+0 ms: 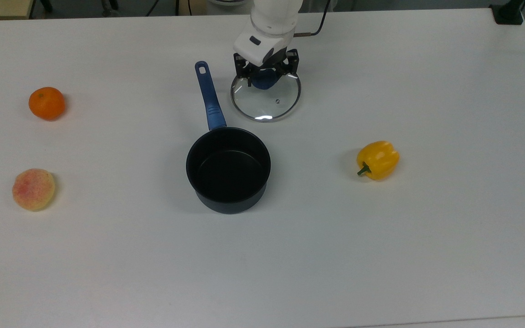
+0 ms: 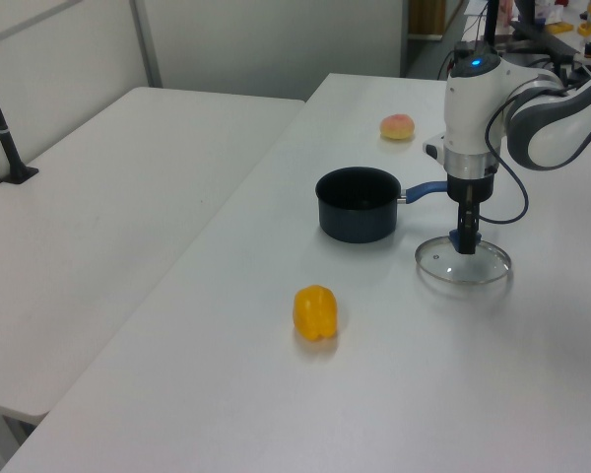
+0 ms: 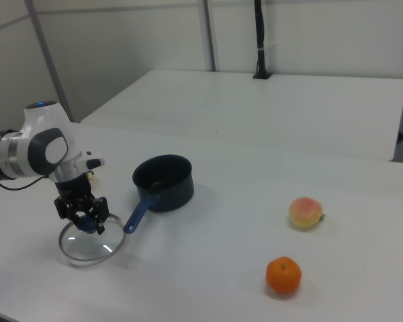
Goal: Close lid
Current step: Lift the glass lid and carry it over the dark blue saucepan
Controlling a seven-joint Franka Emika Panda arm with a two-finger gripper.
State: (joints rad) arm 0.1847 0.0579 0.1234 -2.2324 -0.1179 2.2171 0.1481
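Observation:
The lid [image 1: 266, 103], clear glass with a metal rim and a blue knob [image 1: 264, 80], hangs slightly tilted just above the table, just to the right of the saucepan's blue handle [image 1: 209, 96] in the top view. My gripper [image 1: 265, 75] points straight down and is shut on the knob. The left view has the lid [image 2: 465, 266] under the gripper [image 2: 465, 241], with a shadow beneath it. In the right view the lid [image 3: 87, 245] hangs below the gripper [image 3: 87, 223]. The dark saucepan [image 1: 228, 169] stands open and empty mid-table.
An orange [image 1: 46, 103] and a peach [image 1: 33, 189] lie near the top view's left edge. A yellow bell pepper [image 1: 377, 160] lies to the top view's right of the saucepan. A second white table [image 2: 108, 207] stands alongside.

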